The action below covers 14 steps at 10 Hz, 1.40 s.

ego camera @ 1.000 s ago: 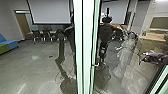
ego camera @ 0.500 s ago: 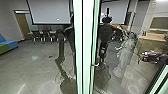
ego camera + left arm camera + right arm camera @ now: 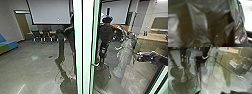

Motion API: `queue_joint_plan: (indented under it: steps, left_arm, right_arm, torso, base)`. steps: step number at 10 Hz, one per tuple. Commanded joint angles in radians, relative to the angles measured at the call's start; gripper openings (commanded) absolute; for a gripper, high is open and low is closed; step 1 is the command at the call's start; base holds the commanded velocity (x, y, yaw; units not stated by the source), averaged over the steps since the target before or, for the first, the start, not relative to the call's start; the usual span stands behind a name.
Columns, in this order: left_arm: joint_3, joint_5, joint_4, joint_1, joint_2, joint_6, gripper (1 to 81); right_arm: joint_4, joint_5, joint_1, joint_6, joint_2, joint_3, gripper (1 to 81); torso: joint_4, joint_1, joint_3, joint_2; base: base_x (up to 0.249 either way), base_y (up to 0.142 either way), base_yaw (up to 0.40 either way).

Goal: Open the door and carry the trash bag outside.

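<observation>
- While the right gripper (image 3: 139,57) is out before the glass, the trash bag (image 3: 200,21) lies right up against the left wrist's camera, so the left arm looks much the nearer of the two to the bag.
- The relation that matters most now is probably that of the right gripper to the door: it sits to the robot's right of the pale upright frame (image 3: 86,47), clearly apart from it, and above the slanting frame edge (image 3: 159,80) at the lower right of the head view.
- That upright frame runs tall through the head view; the right forearm reaches in roughly crosswise to it, its tip directed toward the frame's right-hand edge.
- A small pale fitting (image 3: 96,64) shows by that edge, a little lower than the right gripper; it may be the door's handle, though it is too blurred to be sure.
- The bag is dark, shiny and creased into long folds; which way it hangs, and where its neck is, cannot be told.
- Whether the left gripper has hold of the bag cannot be told, nor how far open it is; carrying on that side seems likely.
- How far open the right gripper is cannot be told either, and nothing can be made out in its grasp.
- Reflections, with a pale statue (image 3: 125,56) among them, could make the glass's depth easy to misjudge.
</observation>
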<state>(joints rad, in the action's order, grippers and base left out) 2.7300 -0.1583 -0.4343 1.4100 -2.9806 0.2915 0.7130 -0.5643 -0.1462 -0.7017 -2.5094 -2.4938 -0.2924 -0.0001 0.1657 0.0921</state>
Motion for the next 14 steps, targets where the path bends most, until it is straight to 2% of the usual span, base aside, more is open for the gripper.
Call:
queue_joint_plan:
  steps: [1,4,14]
  left_arm:
    - [-0.001,-0.076,-0.014,-0.055,0.008,0.006,1.0]
    - [-0.001,-0.076,-0.014,-0.053,0.006,0.008,1.0]
    - [-0.001,-0.076,-0.012,-0.053,0.008,0.006,1.0]
  right_arm:
    - [0.046,0.196,0.227,-0.051,-0.068,0.037,81.1]
    - [0.055,0.193,0.227,-0.044,-0.081,0.023,81.1]
    - [0.052,0.195,0.273,-0.035,0.076,0.030,81.1]
  torso:
    - [0.000,0.000,0.000,0.000]
    - [0.000,0.000,0.000,0.000]
    - [0.000,0.002,0.000,0.000]
  base:
    - [0.000,0.000,0.000]
    - [0.000,0.000,0.000]
    - [0.000,0.000,0.000]
